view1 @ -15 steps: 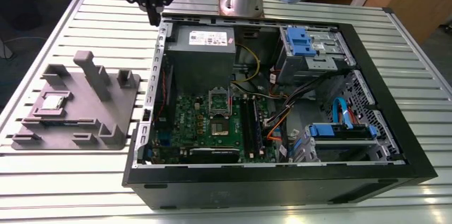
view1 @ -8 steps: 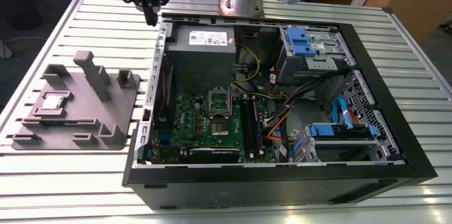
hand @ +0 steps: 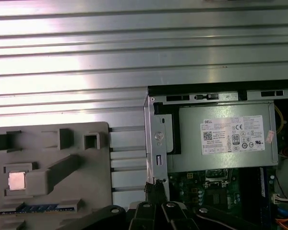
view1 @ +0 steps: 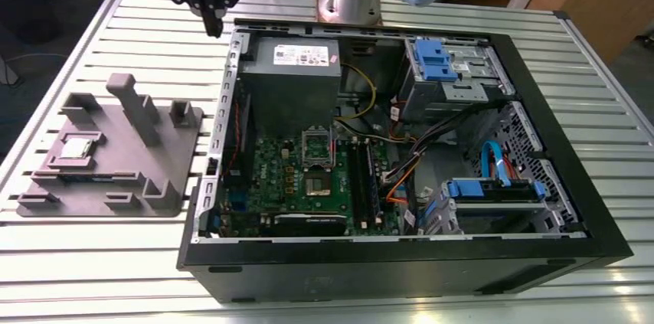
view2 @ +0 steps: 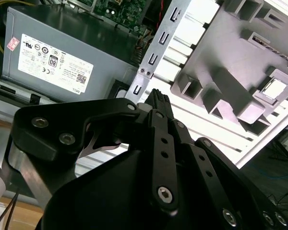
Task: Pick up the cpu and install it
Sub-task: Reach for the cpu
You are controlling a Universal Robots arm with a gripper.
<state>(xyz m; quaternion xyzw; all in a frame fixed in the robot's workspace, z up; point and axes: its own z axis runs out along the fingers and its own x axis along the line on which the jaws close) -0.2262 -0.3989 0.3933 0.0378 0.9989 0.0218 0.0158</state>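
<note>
Black metal links make up the gripper (view1: pixel 214 27), which hangs above the slatted aluminium table (view1: pixel 103 263), just outside one corner of the open computer case (view1: pixel 409 256). In the second wrist view the fingers (view2: pixel 163 139) run together to a single tip, with no gap between them and nothing clamped there: the gripper (view2: pixel 158 96) is closed and empty.

Position of the cpu (view1: pixel 80 145): it lies flat in a square recess of the grey plastic fixture (view1: pixel 176 152). This is well apart from the gripper, lower than it and off toward the exterior view's left. Gripper and cpu are not in contact. In the second wrist view the cpu (view2: pixel 277 87) shows as a pale reflective square beyond the fingertips, on the part of the fixture (view2: pixel 230 43) farthest from them. In the first wrist view the cpu (hand: pixel 16 180) sits in the fixture (hand: pixel 53 139) on one side of the gripper (hand: pixel 156 188), and the case interior lies on the opposite side.

Nearest the gripper inside the case is the grey power supply (view1: pixel 291 71), just beyond the case wall next to the fingertips. Farther from the gripper than the power supply lies the green motherboard (view1: pixel 296 182), carrying the dark square socket (view1: pixel 318 148) with its metal frame. Fixture and case stand side by side on the table, near each other but apart
</note>
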